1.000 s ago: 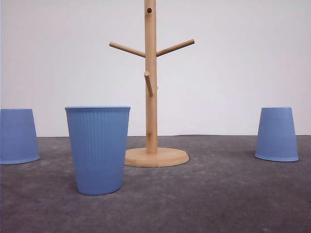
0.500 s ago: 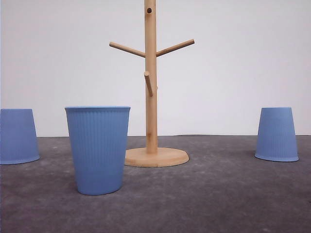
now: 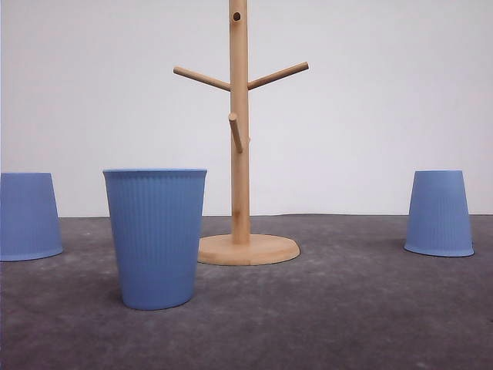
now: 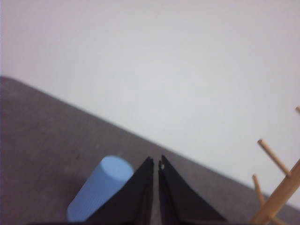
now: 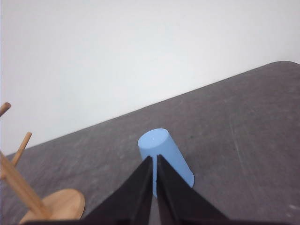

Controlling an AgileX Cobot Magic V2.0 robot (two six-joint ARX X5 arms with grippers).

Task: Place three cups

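Three light-blue ribbed cups stand on the dark grey table. One cup point(image 3: 155, 235) is upright, near the front and left of centre. A second cup point(image 3: 28, 215) is upside down at the far left, and the left wrist view shows this cup point(image 4: 101, 187) just beyond my left gripper point(image 4: 155, 162), whose fingers are shut with nothing between them. The third cup point(image 3: 439, 213) is upside down at the right; in the right wrist view that cup point(image 5: 164, 152) stands behind my right gripper point(image 5: 154, 159), also shut and empty.
A wooden cup tree point(image 3: 239, 139) with three bare pegs rises from a round base behind the upright cup; the left wrist view catches the tree point(image 4: 276, 192) and the right wrist view its base point(image 5: 51, 206). A white wall runs behind the table.
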